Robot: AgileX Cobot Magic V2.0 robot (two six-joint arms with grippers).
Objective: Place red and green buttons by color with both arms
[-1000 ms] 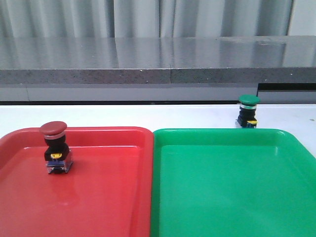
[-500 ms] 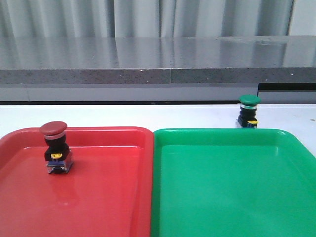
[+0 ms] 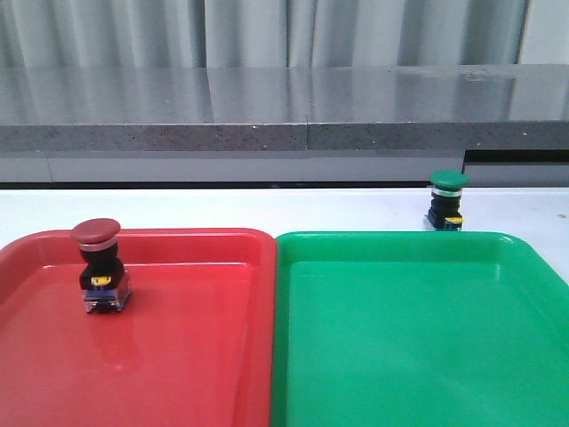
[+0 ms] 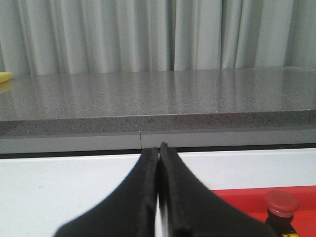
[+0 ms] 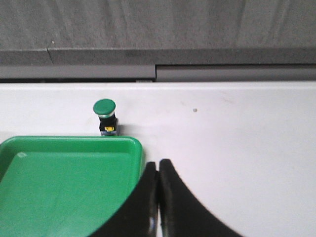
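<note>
Nothing has shifted since the earlier front frames: both buttons stand where they stood, and no arm is seen from the front.

The left gripper (image 4: pixel 158 148) is seen with its black, curved fingers pressed together on nothing, and the right gripper (image 5: pixel 158 165) is likewise closed and empty. Past the left fingers, the red button (image 3: pixel 100 265) is glimpsed at the frame edge; in the front view it is shown upright inside the red tray (image 3: pixel 204 356), near the far left corner. Past the right fingers, the green button (image 5: pixel 105 116) is shown on the white table (image 5: pixel 237 128), just beyond the green tray (image 5: pixel 59 182) and outside its rim. The trays are glossy plastic, set side by side. Behind the table a speckled grey stone ledge (image 3: pixel 284 116) and pale pleated curtains (image 4: pixel 148 34) are seen.
</note>
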